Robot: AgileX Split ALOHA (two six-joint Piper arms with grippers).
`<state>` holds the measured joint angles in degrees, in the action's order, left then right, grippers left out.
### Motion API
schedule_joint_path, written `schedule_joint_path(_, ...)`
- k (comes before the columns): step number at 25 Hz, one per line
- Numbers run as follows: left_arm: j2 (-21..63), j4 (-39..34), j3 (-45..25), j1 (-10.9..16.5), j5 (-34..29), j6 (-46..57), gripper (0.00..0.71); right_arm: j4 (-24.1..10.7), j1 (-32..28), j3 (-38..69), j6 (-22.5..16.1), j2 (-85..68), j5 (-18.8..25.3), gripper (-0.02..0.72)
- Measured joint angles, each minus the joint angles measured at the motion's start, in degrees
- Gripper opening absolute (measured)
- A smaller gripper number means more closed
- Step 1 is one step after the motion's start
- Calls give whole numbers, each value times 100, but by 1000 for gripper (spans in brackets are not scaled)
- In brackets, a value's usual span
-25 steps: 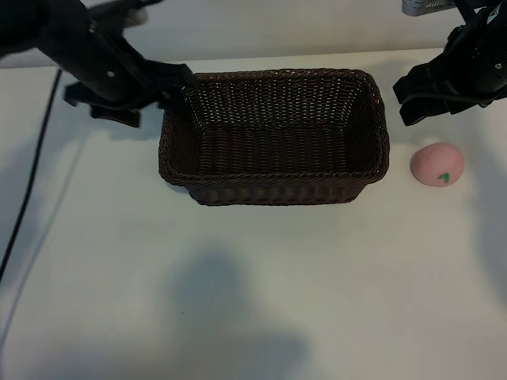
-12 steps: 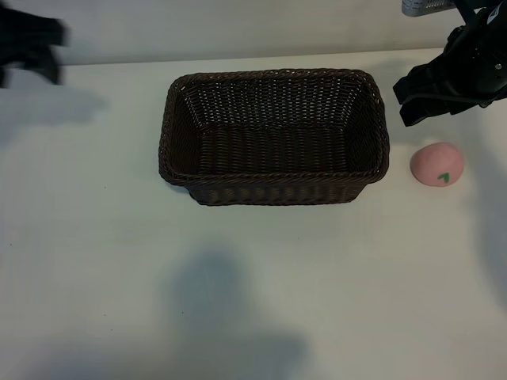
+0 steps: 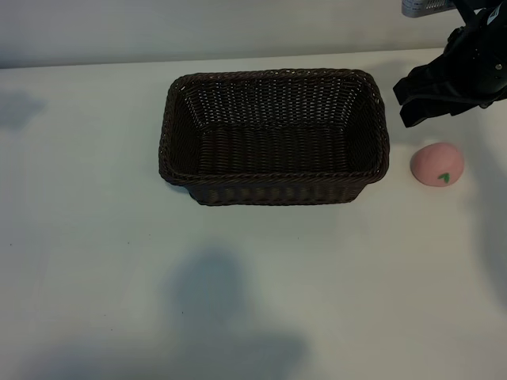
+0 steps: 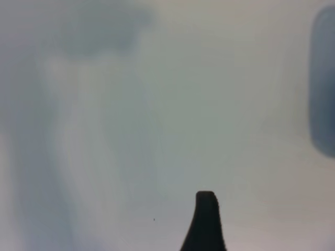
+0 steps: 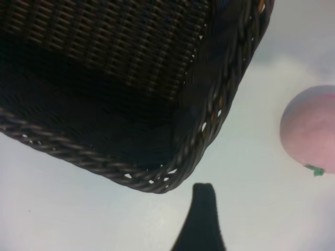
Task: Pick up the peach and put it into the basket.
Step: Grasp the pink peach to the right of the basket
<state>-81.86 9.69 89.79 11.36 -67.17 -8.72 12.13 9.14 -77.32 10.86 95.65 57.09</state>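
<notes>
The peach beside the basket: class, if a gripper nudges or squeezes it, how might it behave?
The peach looks round, so a sideways nudge would probably roll it across the table. Its matte pink skin suggests it is not very slippery. Being small beside the basket, it is likely light.

The right tool is cut off by the exterior view's top and right edges. In the right wrist view the peach runs off the edge and only one corner of the basket shows. The left wrist view is blurred: one dark fingertip over the table.
</notes>
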Motion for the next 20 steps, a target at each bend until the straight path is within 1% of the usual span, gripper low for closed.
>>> schedule_joint_path(5,1144,25,-7,0,5,-7,594,-2,0,0,0,0,29,595)
schedule_joint_path(8,1943,25,-310,0,16,-46,594,-7,0,0,0,0,78,595)
schedule_joint_path(10,2552,18,-799,0,26,-102,594,-9,0,0,0,0,108,595)
schedule_joint_path(14,3824,-141,-1927,-5,363,-127,594,-16,0,0,0,0,210,595)
schedule_joint_path(16,4293,-211,-2399,-5,489,-127,594,-23,0,0,0,0,227,595)
schedule_joint_path(20,5190,-224,-3231,-5,490,-127,594,-39,0,0,0,0,234,595)
